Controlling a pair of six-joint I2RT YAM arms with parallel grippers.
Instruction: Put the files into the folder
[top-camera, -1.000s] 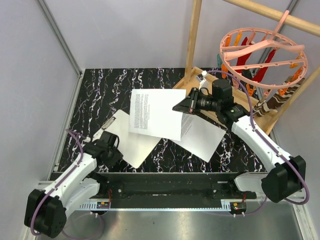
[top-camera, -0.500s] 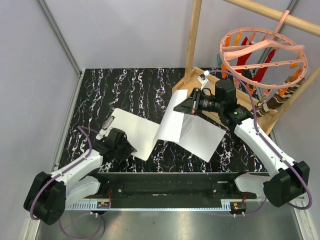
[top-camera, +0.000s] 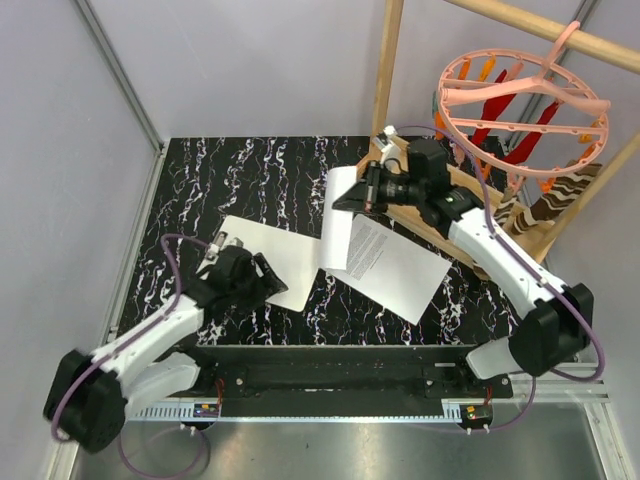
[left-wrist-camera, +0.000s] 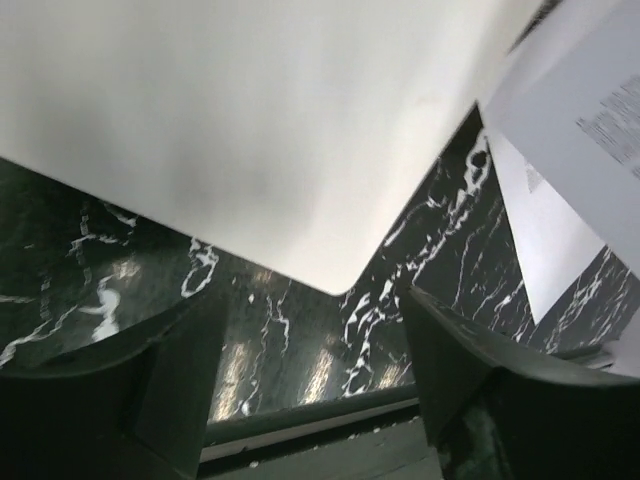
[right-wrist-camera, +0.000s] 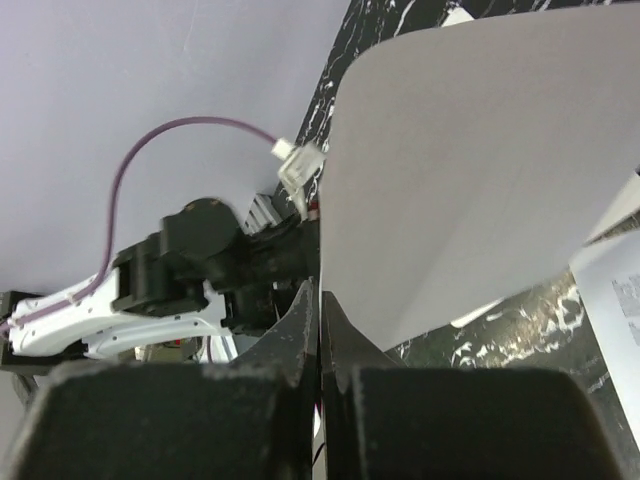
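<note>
The folder (top-camera: 270, 255) is a white board lying flat at the table's left, with its metal clip (top-camera: 213, 245) at the far-left end. My left gripper (top-camera: 257, 282) is open at the folder's near corner (left-wrist-camera: 250, 130), and nothing is between its fingers (left-wrist-camera: 470, 370). My right gripper (top-camera: 347, 200) is shut on one of the files (top-camera: 336, 235), which hangs from it almost on edge, its blank side (right-wrist-camera: 470, 170) towards the wrist camera. A second printed sheet (top-camera: 395, 268) lies flat on the table right of centre, under the hanging one's lower edge.
A wooden tray (top-camera: 470, 195) and upright wooden poles (top-camera: 386, 70) stand at the back right, right behind my right arm. A pink round peg hanger (top-camera: 520, 95) hangs above them. A metal rail (top-camera: 340, 375) runs along the near edge.
The right gripper has kept hold of its sheet and turned it, so it now hangs on edge. The left gripper has opened and let go of the folder's edge.
</note>
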